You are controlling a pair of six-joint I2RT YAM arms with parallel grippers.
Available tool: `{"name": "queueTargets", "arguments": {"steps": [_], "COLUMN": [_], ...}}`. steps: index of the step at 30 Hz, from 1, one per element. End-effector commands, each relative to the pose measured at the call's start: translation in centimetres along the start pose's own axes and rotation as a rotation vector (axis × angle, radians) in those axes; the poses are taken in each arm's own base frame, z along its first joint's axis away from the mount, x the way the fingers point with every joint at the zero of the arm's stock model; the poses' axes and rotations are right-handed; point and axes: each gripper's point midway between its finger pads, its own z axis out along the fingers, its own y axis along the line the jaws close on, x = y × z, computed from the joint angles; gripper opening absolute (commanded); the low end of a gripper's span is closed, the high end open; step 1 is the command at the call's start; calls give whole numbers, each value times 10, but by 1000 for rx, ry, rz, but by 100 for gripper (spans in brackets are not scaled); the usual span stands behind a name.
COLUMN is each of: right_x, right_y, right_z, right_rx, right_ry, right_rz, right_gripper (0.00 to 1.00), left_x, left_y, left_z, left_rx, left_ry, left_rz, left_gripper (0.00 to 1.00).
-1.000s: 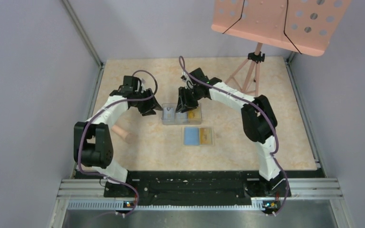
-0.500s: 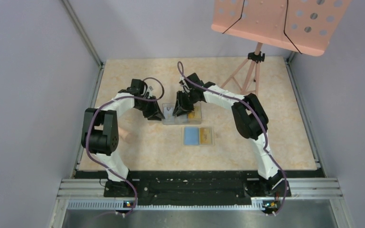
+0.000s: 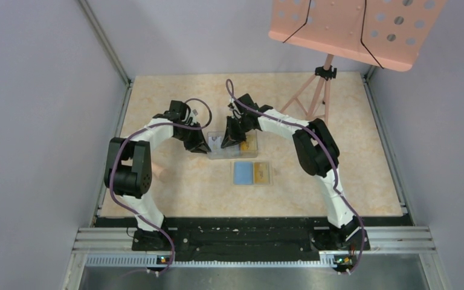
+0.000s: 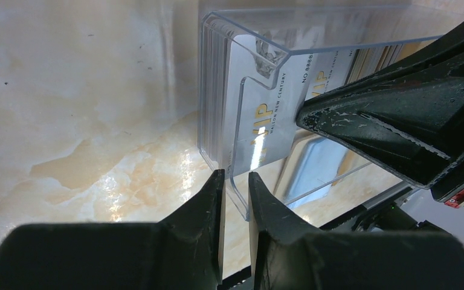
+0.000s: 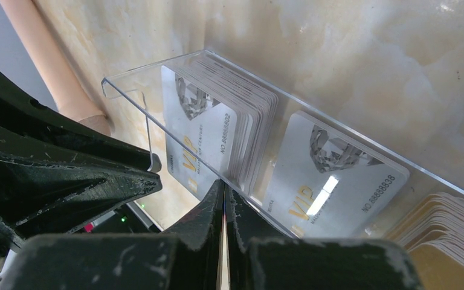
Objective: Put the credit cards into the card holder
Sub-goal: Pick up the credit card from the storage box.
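The right gripper has its two fingers pressed together. A thin pale line shows between them, and I cannot tell if it is a card. Its tip is down in the clear box, right at the edge of a thick stack of white cards that stand on edge at the box's left end. One more white card leans alone in the middle part, and the yellow-orange cards fill the right part. The left gripper is at the left end of the box. Its fingers are close together with a small gap, and the bottom corner of the box's end wall sits at that gap. I cannot tell if they squeeze it. The two grippers are very close to each other, with only the box's end wall and the stack between them. The card holder lies flat, with blue and gold side by side, just in front of the box with a thin strip of table between them. A wooden stick lies by the left arm. Behind the box the table runs wide to the back wall. A pink music stand is at the far right corner.
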Motion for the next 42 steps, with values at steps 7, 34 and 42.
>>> {"name": "queueTargets", "arguments": {"steps": [7, 34, 42], "right_x": [-13, -14, -13], "right_y": [36, 69, 76], "right_z": [-5, -32, -33], "right_rx": [-85, -83, -113], "right_ry": [-33, -59, -56], "right_rz": [-48, -143, -146], "right_gripper": [0, 0, 3], "left_x": [13, 16, 17], "left_y": [-25, -7, -5], "left_z": [1, 2, 3], "left_rx": [73, -32, -43], "left_ry": [21, 40, 44], "left_rz": [44, 77, 82], "left_gripper": [11, 12, 12]}}
